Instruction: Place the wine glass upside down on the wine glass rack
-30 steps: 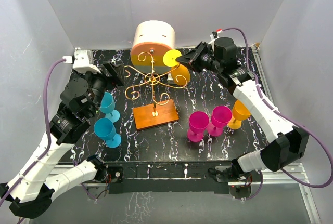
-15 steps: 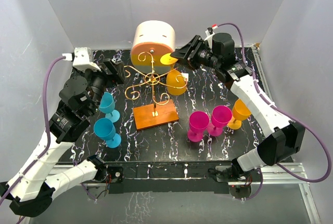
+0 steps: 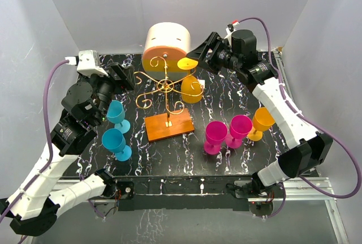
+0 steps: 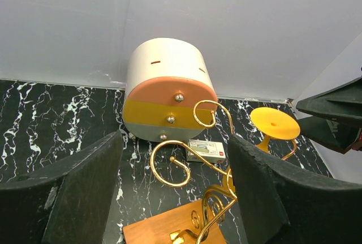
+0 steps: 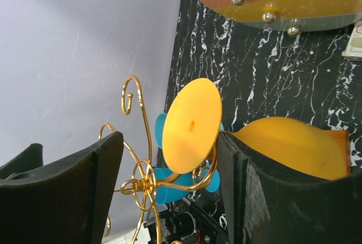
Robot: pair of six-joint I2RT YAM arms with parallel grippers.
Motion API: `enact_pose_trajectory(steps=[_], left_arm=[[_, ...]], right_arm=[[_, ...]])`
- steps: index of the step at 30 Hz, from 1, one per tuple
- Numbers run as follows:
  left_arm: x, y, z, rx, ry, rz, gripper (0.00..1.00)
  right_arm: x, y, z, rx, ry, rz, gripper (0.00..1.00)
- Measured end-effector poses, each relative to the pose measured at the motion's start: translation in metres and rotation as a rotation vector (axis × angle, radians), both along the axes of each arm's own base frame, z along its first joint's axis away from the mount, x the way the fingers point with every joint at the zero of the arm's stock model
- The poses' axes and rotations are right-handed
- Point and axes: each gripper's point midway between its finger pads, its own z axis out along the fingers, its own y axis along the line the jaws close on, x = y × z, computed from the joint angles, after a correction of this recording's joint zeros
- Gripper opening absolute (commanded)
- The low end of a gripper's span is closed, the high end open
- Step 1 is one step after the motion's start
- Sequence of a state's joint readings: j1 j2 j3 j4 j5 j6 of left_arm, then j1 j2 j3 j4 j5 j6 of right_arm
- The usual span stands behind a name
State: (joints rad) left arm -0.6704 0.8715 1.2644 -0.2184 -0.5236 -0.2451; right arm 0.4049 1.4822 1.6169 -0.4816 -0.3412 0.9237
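On the black marble table [image 3: 226, 94], the big cream-and-orange cylinder [image 3: 166, 48] sits at 12 o'clock as it did a second ago, and my left arm has not shifted at 9 o'clock. The left gripper [image 3: 122, 77] has its jaws wide with nothing between them, aimed at the wine glass rack [image 3: 166, 85] in the middle. The change is all on my right side. A second ago my right gripper [image 3: 201, 56] was clamped on the yellow wine glass [image 3: 191, 90], carrying it in over the rack from 1 o'clock. Now those jaws have sprung wide and backed off a little toward 1 o'clock. The glass stays behind, hanging bowl-down from the scroll arm at 2 o'clock of the rack's post. In the right wrist view its stem passes through the gold curl and its round foot [image 5: 191, 124] rests on top of the wire. My fingers [image 5: 85, 170] stand on either side of that foot, and neither seems to touch it. I judge this glass placed, since the wire alone appears to carry it. What is left for this arm is to draw clear without brushing the foot. The two blue glasses [image 3: 117, 114] at 9 o'clock, the two magenta glasses [image 3: 215, 135] and the orange glass [image 3: 260, 120] at 4 o'clock stand upright on the table.
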Motion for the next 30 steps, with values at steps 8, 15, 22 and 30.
enact_pose_trajectory(steps=[8,15,22,30], left_arm=[[0.000,0.000,0.000,0.003,0.000,0.000,0.73],[0.002,-0.001,-0.002,0.011,0.004,0.000,0.74],[0.004,-0.002,0.000,0.020,0.005,0.001,0.74],[0.002,-0.003,0.005,0.020,-0.005,-0.008,0.75]], right_arm=[[0.003,-0.005,-0.008,-0.053,0.008,-0.016,0.66],[0.003,-0.009,-0.013,-0.089,0.008,-0.025,0.71],[0.005,-0.023,-0.016,-0.156,-0.015,-0.084,0.78],[-0.029,-0.082,0.022,-0.249,-0.149,-0.278,0.70]])
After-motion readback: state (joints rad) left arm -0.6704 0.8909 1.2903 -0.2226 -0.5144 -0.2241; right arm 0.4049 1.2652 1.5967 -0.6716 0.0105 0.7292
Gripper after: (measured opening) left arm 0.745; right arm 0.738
